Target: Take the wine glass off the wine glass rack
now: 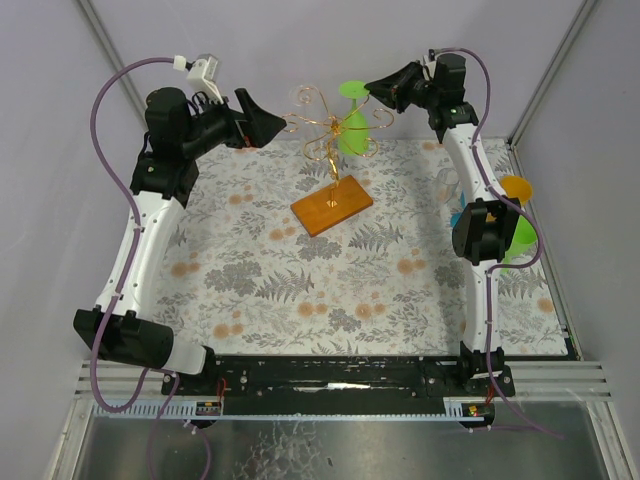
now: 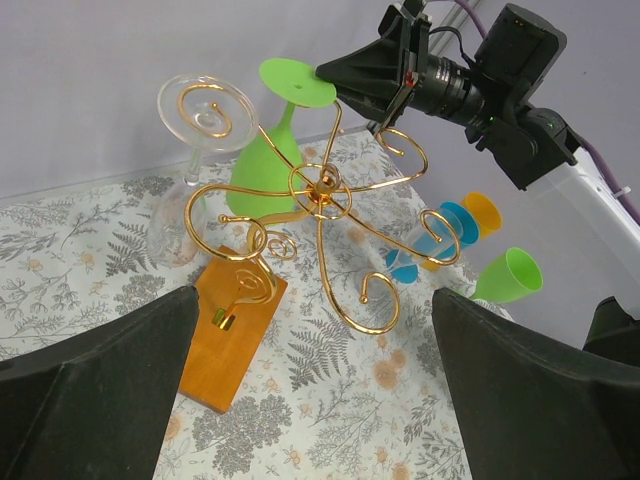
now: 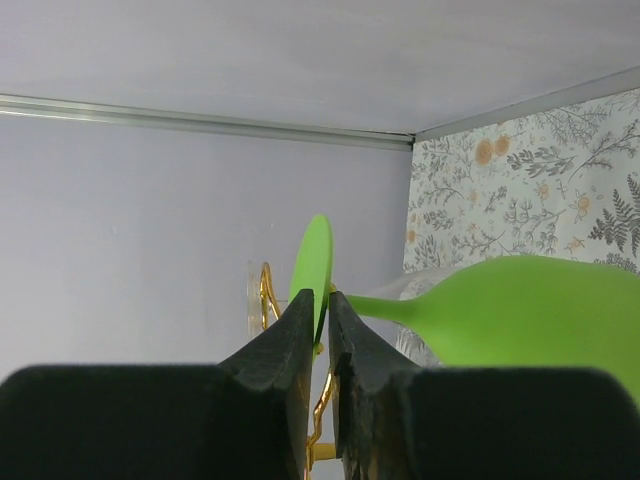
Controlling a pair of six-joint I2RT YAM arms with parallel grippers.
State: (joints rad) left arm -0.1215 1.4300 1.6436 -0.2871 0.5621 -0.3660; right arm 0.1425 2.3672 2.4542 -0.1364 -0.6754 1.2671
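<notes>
The gold wire wine glass rack (image 1: 335, 135) stands on its orange base (image 1: 332, 207) at the table's back middle. A green wine glass (image 1: 352, 130) hangs upside down on its right side, and a clear wine glass (image 2: 185, 200) hangs on its left side. My right gripper (image 3: 322, 298) is shut on the rim of the green glass's flat foot (image 3: 314, 260); its bowl (image 3: 530, 310) hangs below the foot. My left gripper (image 2: 315, 400) is open and empty. It hovers just left of the rack (image 2: 325, 185), above the base (image 2: 225, 340).
Blue (image 2: 440, 225), orange (image 2: 480, 212) and green (image 2: 510, 275) cups stand at the table's right side, partly behind my right arm (image 1: 485, 230). The grey back wall is close behind the rack. The floral mat (image 1: 330, 290) covers the table.
</notes>
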